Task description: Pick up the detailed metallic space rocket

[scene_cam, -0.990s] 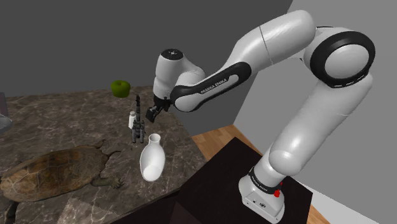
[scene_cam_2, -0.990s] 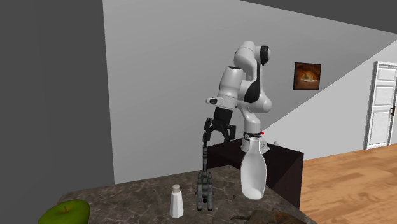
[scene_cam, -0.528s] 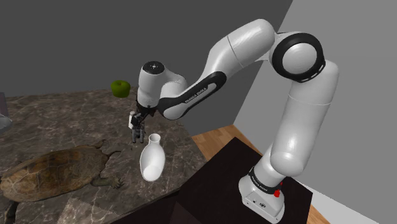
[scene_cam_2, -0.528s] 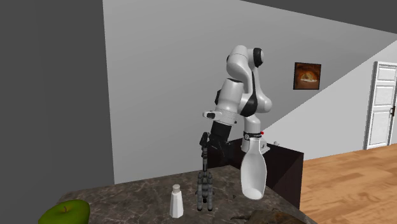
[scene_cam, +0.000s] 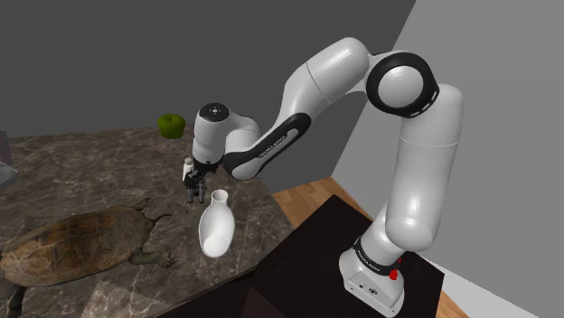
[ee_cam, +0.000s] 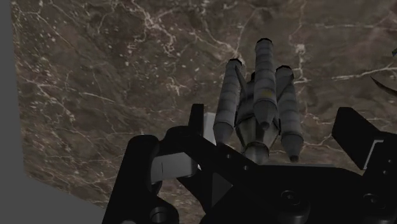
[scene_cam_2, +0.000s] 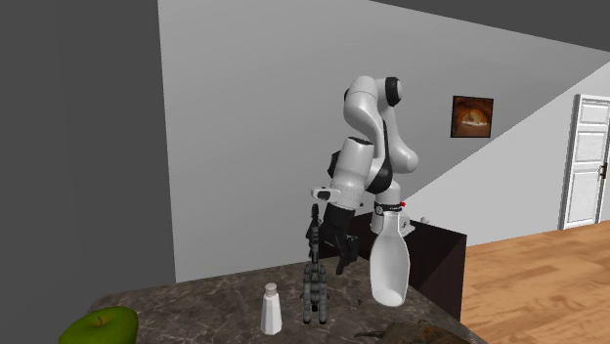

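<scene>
The rocket [scene_cam_2: 315, 288] is a dark grey metallic model with side boosters and a thin spire, standing upright on the marble table [scene_cam: 90, 172]. In the shoulder view, only the rocket's base [scene_cam: 192, 192] pokes out under the hand. My black gripper [scene_cam_2: 327, 256] has come down over its upper part, pointing downward. In the wrist view the rocket [ee_cam: 261, 102] stands between the spread fingers of my gripper [ee_cam: 277, 137], and neither finger touches it. The gripper is open and holds nothing.
A small white shaker [scene_cam_2: 271, 309] stands right beside the rocket. A white vase [scene_cam: 215, 226] lies close by, toward the table's near edge. A green apple [scene_cam: 172, 125] sits at the far side, a large turtle [scene_cam: 72, 248] at the shoulder view's left. The dark stand [scene_cam: 307, 262] adjoins the table.
The arm has swung toward the shoulder view's left and lowered the hand from beside the spire down to the rocket. The fingers stayed open.
</scene>
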